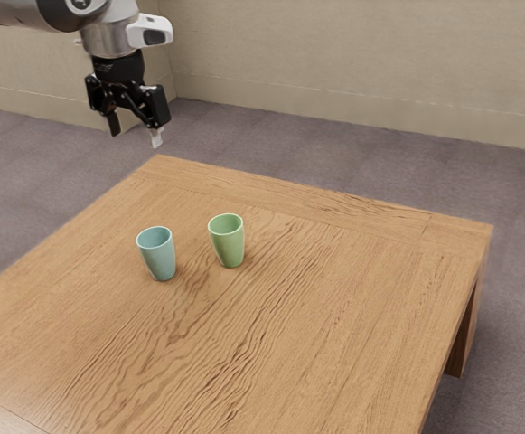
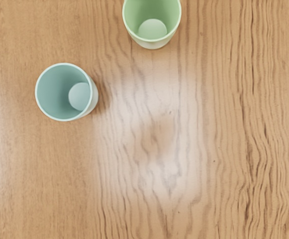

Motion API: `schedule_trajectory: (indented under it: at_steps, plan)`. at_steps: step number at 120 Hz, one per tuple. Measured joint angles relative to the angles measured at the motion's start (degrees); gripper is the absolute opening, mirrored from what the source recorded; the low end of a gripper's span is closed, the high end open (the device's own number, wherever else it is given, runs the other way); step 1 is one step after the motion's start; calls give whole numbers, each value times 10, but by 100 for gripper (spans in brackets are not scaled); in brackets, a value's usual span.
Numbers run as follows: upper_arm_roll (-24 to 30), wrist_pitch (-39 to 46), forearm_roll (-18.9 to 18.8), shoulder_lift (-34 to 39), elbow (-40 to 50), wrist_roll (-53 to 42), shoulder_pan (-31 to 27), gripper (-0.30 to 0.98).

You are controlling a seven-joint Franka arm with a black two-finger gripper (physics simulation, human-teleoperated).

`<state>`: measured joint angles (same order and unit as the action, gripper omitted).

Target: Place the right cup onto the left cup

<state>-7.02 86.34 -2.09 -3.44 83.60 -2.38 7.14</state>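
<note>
Fingers (image 1: 136,138) spread wide, empty! Blue cup (image 1: 161,259) upright beside the green cup (image 1: 230,250), nothing stacked; grasp, lift and placing all to come!

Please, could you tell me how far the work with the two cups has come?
Nothing of the stacking looks done: the green cup and the blue cup stand upright and apart on the table. Nothing is in hand; my pincer is open, above and away from both. Grasping one cup, lifting it and placing it onto the other are all left.
</note>
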Motion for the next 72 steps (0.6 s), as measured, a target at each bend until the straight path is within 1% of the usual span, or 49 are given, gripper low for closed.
schedule_trajectory:
  at_steps: [24,44,72]
  plan:
    - [4,1,2,-5,-8,7,8,69]
    - [7,3,2,-31,-17,3,-1,69]
    - [37,30,3,-61,-10,0,2,69]
